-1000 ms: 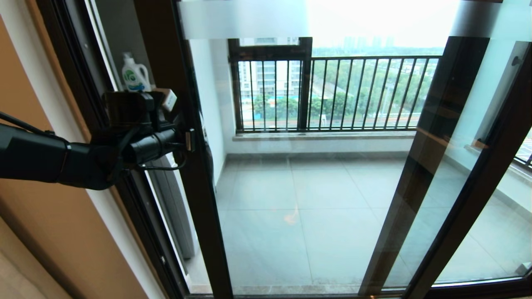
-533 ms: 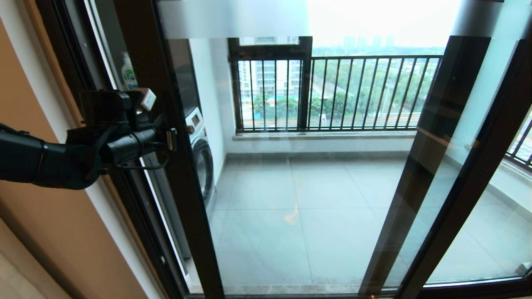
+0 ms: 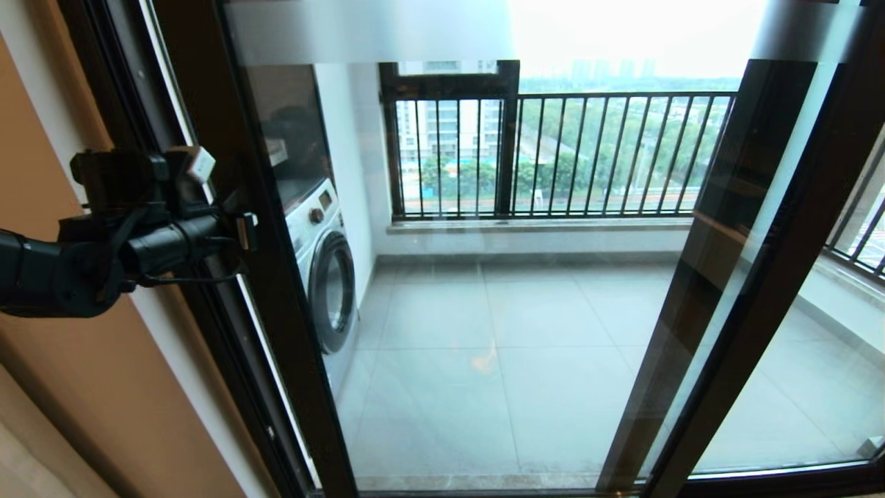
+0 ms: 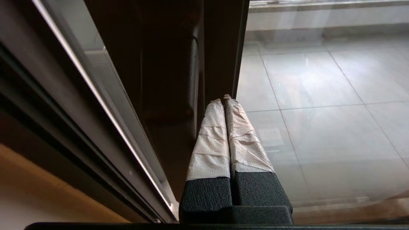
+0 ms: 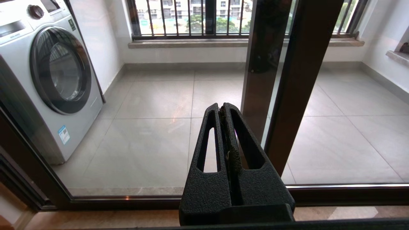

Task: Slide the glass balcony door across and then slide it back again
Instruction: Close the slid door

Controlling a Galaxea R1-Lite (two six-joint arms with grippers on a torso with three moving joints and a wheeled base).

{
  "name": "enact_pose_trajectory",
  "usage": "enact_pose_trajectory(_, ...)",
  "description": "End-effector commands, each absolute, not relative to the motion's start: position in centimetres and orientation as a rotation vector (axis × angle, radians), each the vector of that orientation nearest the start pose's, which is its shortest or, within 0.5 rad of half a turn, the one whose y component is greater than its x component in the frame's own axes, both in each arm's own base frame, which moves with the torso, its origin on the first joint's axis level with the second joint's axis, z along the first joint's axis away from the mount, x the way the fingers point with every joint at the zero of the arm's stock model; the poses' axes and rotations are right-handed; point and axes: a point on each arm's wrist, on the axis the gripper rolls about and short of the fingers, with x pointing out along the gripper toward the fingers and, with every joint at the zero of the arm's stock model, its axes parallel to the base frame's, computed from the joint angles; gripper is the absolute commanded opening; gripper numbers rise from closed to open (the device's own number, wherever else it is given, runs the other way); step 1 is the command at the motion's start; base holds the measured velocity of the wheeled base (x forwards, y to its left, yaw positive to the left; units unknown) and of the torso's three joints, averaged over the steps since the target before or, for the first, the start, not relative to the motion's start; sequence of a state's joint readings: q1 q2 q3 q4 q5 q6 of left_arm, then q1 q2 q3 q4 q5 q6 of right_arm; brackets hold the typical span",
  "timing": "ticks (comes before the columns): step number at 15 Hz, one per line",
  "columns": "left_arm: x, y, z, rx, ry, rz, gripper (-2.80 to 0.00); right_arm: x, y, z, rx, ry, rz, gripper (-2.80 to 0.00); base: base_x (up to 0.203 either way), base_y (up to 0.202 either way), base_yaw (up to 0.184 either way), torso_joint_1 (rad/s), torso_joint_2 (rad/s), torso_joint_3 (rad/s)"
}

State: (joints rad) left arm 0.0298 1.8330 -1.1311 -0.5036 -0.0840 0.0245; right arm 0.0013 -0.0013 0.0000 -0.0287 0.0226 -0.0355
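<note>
The glass balcony door (image 3: pixel 484 311) is a tall clear pane in a dark brown frame with a frosted strip (image 3: pixel 366 31) along its top. Its left stile (image 3: pixel 269 290) stands close to the jamb. My left gripper (image 3: pixel 245 232) is shut with nothing between its fingers. Its paper-wrapped fingertips (image 4: pixel 217 105) press against the stile's inner edge (image 4: pixel 220 48), right beside the dark bar handle (image 4: pixel 193 73). My right gripper (image 5: pixel 221 108) is shut and empty. It hangs low in front of the glass, near the door's right stile (image 5: pixel 300 80), and is out of the head view.
A fixed dark post (image 3: pixel 726 242) shows through the glass just behind the door's right stile (image 3: pixel 781 277). On the balcony stand a white washing machine (image 3: pixel 321 277) and a black railing (image 3: pixel 588 152). A tan wall (image 3: pixel 69 387) and the dark jamb (image 3: pixel 138 104) bound the left side.
The door has slid left with my left gripper against its stile. The gap at the jamb has narrowed, and the washing machine now shows through the glass. The detergent bottle is hidden.
</note>
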Motion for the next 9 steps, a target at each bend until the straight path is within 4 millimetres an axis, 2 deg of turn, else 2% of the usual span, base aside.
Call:
enact_pose_trajectory(1,35.3,1.2,22.1,0.012,0.180,-0.055,-2.80,-2.2,0.0,7.5,-0.037,-0.017,0.024,-2.80,0.000,0.000,0.000,0.000,0.00,0.000)
enact_pose_trajectory(4,34.8,1.8,21.7,0.008,0.195,-0.038,-2.80,-2.2,0.0,7.5,-0.037,-0.017,0.024,-2.80,0.000,0.000,0.000,0.000,0.00,0.000)
enact_pose_trajectory(9,35.2,3.6,21.7,0.003,0.193,-0.010,-2.80,-2.2,0.0,7.5,-0.035,-0.017,0.024,-2.80,0.000,0.000,0.000,0.000,0.00,0.000)
